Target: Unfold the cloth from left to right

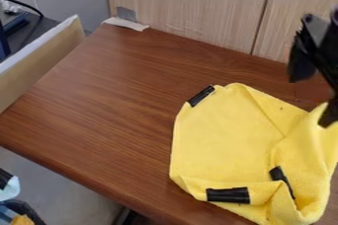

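The black gripper [314, 99] hangs at the right edge, over the cloth's upper right part. Its two fingers stand apart, one above the wood beyond the cloth, the other in front of the cloth's raised right edge; whether that finger touches the cloth I cannot tell. The yellow cloth [228, 137] lies on the lower right of the table, flat on its left side and bunched and folded over on its right and along the bottom. Black tape strips mark its upper left corner, its bottom fold and the folded part near the lower right.
The brown wooden table [112, 105] extends left of the cloth. A light wooden panel [191, 7] stands along its back edge, with pale tape [126, 23] at the back left corner. Beyond the left edge is a light board [41, 60]; assorted items lie at the lower left.
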{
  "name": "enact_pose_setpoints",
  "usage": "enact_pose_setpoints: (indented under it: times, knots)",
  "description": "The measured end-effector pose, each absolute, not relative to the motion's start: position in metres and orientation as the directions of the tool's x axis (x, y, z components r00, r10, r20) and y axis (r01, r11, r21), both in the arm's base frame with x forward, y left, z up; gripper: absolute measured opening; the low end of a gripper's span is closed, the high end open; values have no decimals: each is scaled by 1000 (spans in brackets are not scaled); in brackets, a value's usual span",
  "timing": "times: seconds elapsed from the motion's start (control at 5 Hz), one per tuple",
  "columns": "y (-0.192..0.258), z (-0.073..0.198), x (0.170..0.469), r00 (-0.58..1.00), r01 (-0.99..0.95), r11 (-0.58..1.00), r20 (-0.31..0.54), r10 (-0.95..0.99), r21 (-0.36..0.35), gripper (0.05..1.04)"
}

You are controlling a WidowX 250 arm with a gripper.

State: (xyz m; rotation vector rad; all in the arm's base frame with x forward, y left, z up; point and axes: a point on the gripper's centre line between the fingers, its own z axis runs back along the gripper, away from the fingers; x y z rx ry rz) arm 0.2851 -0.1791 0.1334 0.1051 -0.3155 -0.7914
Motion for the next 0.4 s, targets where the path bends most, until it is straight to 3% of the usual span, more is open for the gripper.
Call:
enact_pose_setpoints:
  times: [0.4]
  knots:
    - [-171,134,291,673,663,715,241,-699,223,1001]
